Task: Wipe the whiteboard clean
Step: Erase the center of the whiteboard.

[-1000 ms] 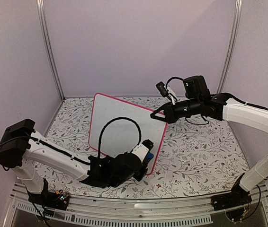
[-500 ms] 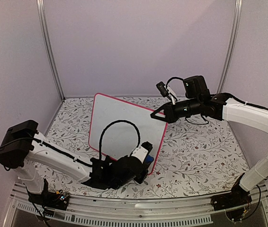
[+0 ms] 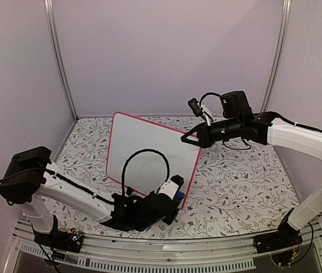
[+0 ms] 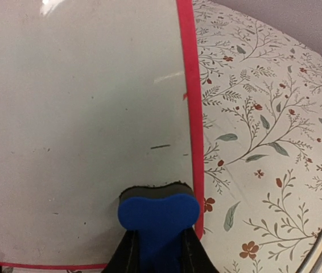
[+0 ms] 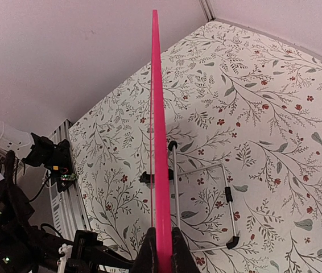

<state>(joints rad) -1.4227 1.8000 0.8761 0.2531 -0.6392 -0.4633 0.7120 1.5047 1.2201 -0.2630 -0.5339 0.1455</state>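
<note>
The whiteboard [image 3: 149, 153] stands upright mid-table, white with a pink-red frame, its face blank except for a short dark dash [image 4: 160, 147] and a few specks. My left gripper [image 3: 175, 190] [image 4: 156, 253] is shut on a blue eraser [image 4: 158, 211], whose dark felt presses the board's lower right corner beside the frame [image 4: 188, 85]. My right gripper [image 3: 185, 137] [image 5: 162, 250] is shut on the board's upper right corner, the frame's edge [image 5: 156, 142] running straight up from its jaws.
The tabletop is a floral-patterned sheet [image 3: 240, 176]. Behind the board a wire stand [image 5: 206, 199] with black feet rests on the table. Pale walls and metal posts [image 3: 58, 62] close the back; a metal rail [image 3: 166, 250] runs along the near edge.
My left arm has slid the eraser down the board's face, towards its lower right corner. The right arm and the board have not moved.
</note>
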